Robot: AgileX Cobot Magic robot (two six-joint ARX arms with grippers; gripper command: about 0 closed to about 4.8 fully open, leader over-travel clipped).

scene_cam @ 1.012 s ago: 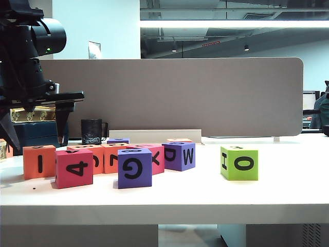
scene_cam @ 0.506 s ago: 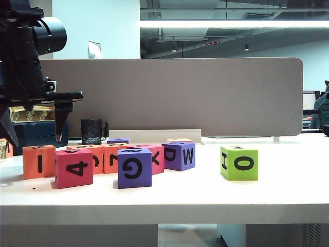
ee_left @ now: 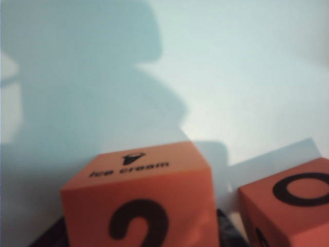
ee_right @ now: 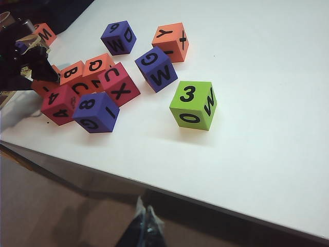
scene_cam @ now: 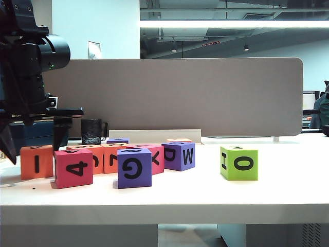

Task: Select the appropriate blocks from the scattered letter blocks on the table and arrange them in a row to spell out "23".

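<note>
On white table (scene_cam: pixel 205 198), left gripper (scene_cam: pixel 32 138) straddles orange cube (scene_cam: pixel 36 161), jaws wide, not clamped; right gripper idles, shut and empty.

An office: desk partition (scene_cam: pixel 175 98) (grey felt), ceiling strip light (scene_cam: pixel 234 24).

Exterior: low, frontal; wrists: close, high; share blocks (scene_cam: pixel 127 163).

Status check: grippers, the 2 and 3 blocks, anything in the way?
Left gripper open astride orange 2 block. Right gripper shut, empty. Green 3 block alone, clear. Red 4 block crowds orange.
</note>
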